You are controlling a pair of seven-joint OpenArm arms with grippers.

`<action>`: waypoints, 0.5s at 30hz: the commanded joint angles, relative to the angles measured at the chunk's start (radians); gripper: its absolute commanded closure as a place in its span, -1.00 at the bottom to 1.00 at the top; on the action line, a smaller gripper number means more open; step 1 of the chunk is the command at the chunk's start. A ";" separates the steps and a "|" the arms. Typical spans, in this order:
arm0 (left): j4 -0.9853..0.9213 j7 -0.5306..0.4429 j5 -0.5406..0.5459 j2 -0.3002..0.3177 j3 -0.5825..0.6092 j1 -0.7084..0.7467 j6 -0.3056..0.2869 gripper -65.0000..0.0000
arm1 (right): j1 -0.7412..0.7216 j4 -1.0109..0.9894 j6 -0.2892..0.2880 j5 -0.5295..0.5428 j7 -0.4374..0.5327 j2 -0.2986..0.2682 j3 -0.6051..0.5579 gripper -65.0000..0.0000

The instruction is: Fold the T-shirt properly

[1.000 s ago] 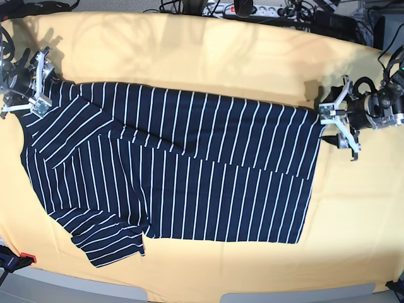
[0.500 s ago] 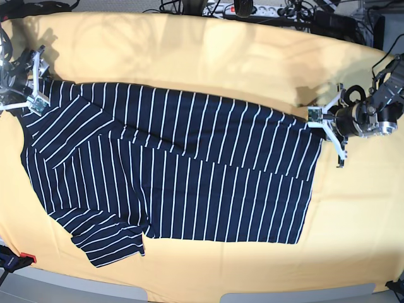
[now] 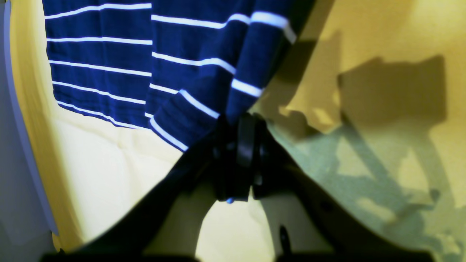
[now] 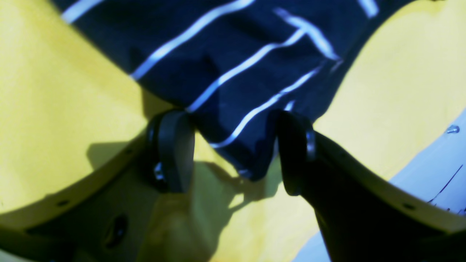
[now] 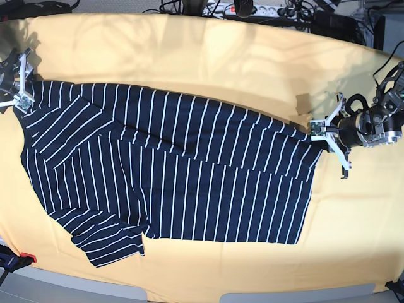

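Observation:
The dark navy T-shirt with thin white stripes lies spread across the yellow cloth, a sleeve folded in at its lower left. At the shirt's upper right corner, my left gripper is shut on the fabric. The left wrist view shows its fingers pinched together on a gathered corner of the T-shirt. My right gripper is at the shirt's upper left corner. In the right wrist view it stands open, with a corner of the T-shirt lying between the two pads.
The yellow-orange cloth covers the whole table. Cables and a power strip run along the back edge. A grey table rim shows at the front, with a small red-and-black object at the lower left.
My left gripper has shut on the shirt's upper right corner. My right gripper has slid left to the shirt's upper left corner.

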State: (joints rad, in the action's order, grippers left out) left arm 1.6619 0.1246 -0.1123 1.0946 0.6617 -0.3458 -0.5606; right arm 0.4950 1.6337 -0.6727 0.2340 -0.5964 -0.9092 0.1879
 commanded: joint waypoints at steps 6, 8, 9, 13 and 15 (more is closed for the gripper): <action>0.037 -0.003 0.002 0.022 -0.013 -0.020 0.011 1.00 | -0.008 -0.023 0.031 -0.041 0.011 -0.018 0.008 0.57; 0.049 0.004 0.002 0.022 -0.013 -0.020 0.008 1.00 | -0.011 -0.021 0.045 -0.040 -0.020 -0.020 0.008 1.00; 0.055 0.013 0.001 0.023 -0.013 -0.020 -0.005 1.00 | -0.013 -0.017 0.050 -0.040 -0.038 -0.020 0.008 1.00; 0.082 0.014 0.001 0.058 -0.013 -0.020 -0.035 1.00 | -0.010 0.032 0.047 -0.014 -0.126 -0.045 0.008 1.00; 0.102 0.014 0.001 0.086 -0.013 -0.020 -0.034 1.00 | -0.010 0.047 0.032 0.065 -0.173 -0.078 0.008 1.00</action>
State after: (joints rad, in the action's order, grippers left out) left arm 1.7519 0.1471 -0.1127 1.1572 0.6617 -0.3466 -0.6064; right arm 0.4927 1.6726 -0.6624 0.3252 -0.7555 -0.9516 0.1783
